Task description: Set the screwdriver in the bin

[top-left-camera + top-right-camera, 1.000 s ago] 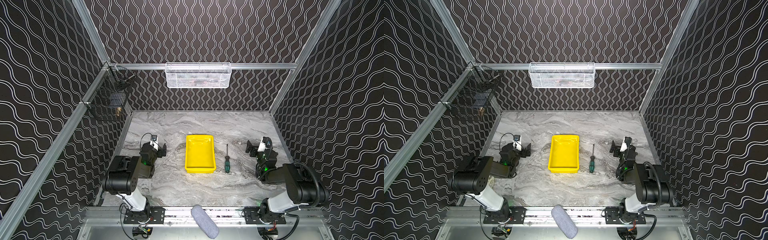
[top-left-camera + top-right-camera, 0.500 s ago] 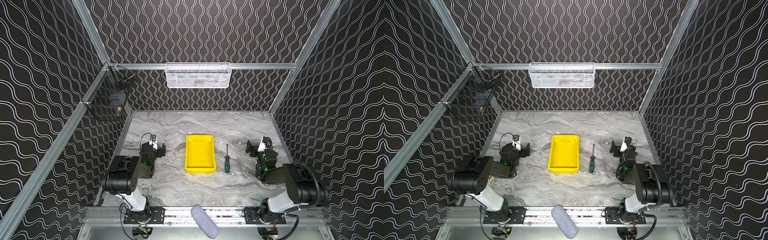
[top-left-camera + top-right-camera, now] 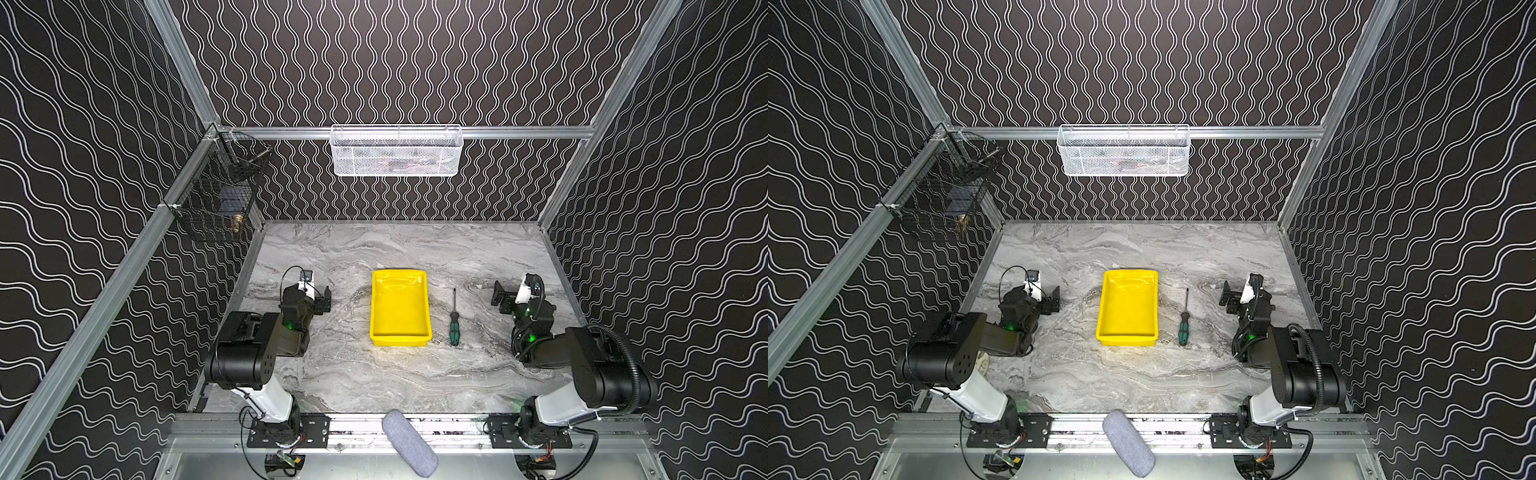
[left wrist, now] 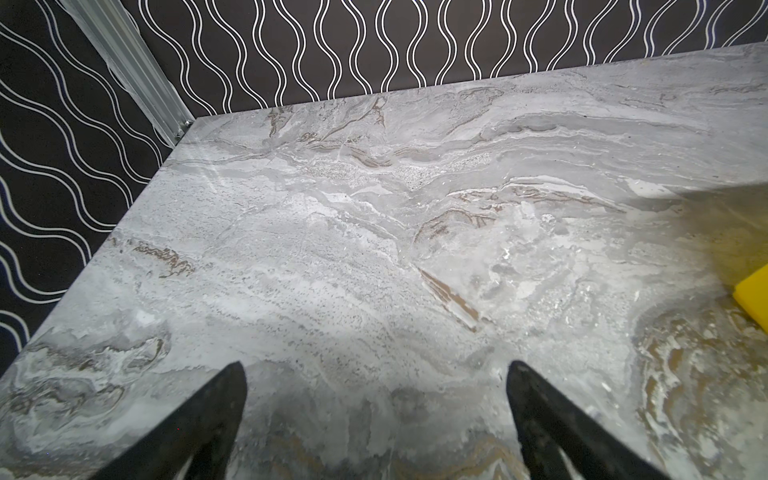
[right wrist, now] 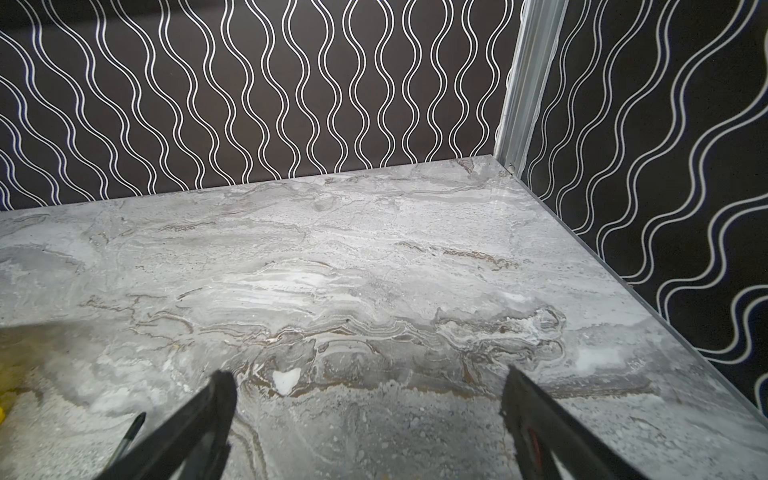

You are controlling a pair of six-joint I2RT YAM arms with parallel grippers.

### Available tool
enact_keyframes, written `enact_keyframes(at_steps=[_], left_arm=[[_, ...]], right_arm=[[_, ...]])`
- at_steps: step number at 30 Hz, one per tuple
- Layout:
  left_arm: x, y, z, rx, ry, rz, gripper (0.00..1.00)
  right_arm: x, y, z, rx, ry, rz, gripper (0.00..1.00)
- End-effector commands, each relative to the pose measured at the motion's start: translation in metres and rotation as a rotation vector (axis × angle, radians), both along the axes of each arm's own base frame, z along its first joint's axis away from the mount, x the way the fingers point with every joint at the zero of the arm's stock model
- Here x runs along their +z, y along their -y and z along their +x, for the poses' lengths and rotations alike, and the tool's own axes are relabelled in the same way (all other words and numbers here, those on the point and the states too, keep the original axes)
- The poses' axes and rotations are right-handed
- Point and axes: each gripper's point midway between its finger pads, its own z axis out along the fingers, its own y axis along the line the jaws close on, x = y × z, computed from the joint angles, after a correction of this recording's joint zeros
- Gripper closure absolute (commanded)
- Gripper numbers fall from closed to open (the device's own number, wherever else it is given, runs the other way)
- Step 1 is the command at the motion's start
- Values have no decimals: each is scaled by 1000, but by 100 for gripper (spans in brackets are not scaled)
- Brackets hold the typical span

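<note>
The screwdriver, green-and-black handle toward the front and thin shaft pointing back, lies flat on the marble table just right of the bin. The bin is a shallow yellow tray at the table's middle, with nothing in it. My right gripper stands open, low over the table, right of the screwdriver and apart from it. The shaft's tip shows in the right wrist view. My left gripper rests open left of the bin, whose corner shows in the left wrist view.
A white mesh basket hangs on the back rail. A black wire basket hangs on the left rail. A grey padded cylinder sticks out over the front rail. Patterned walls close the table on three sides.
</note>
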Motion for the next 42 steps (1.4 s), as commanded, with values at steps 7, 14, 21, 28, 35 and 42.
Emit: enact_keyframes(at_steps=[7,14,21,28,35,42], left_arm=[[3,-1,1,4,9,1,1],[4,-1,1,6,15,0,1],[32,-14,0,97,14,15,1],[98,-12,-10,245,-54,-85,1],[150,18,-23,199,-180,-283,1],[185,73,-26,-44,-309,-459,1]], right_arm=[[5,0,0,-1,22,-10,1],[9,2,-2,-12,36,-5,1],[26,6,1,-46,-58,49,1],[71,-8,5,-19,-215,223,1],[96,-51,-13,64,-389,276,1],[71,-108,-46,150,-592,207,1]])
